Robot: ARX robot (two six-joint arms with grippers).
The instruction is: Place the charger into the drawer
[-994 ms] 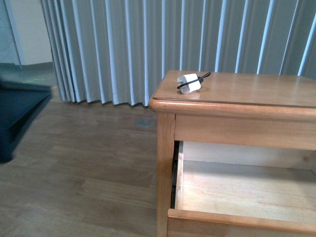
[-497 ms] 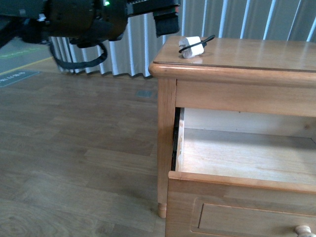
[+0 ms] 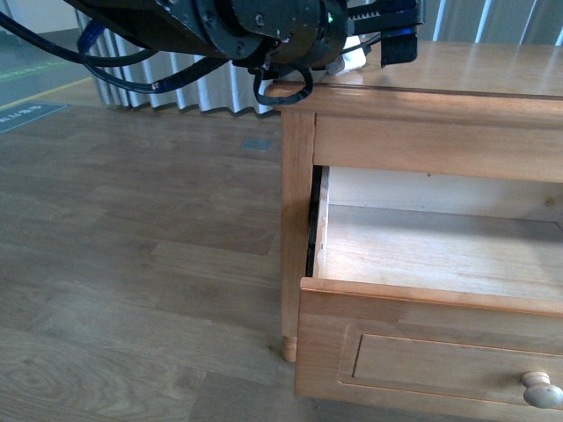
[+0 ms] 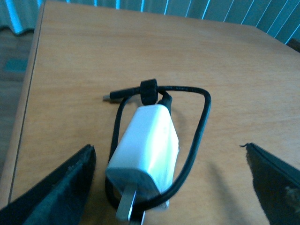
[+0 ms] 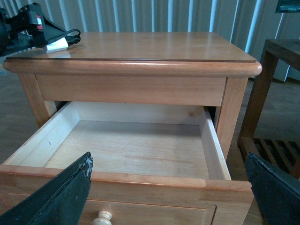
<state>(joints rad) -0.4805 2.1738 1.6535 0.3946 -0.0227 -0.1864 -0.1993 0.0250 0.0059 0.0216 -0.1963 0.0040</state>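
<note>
The charger (image 4: 146,152) lies on top of the wooden table (image 4: 84,56), close to a corner. It is a small white block with a thin black cable (image 4: 202,117) looped round it. The left gripper (image 4: 168,148) is right by it, with its two black jaws spread wide apart. The charger sits in the gap between the jaws, closer to one jaw than to the other. Neither jaw touches it. Its metal prongs (image 4: 125,206) point toward the wrist camera.

From the front, the left arm (image 3: 220,22) reaches over the table top and hides most of the charger.

Under the table top the drawer (image 3: 422,303) is pulled out. It is pale wood inside and has a round knob (image 3: 541,389) on its front. The right gripper (image 5: 167,159) hangs in front of the drawer with its jaws wide open, holding nothing. The charger is up on the table top, not in the drawer
</note>
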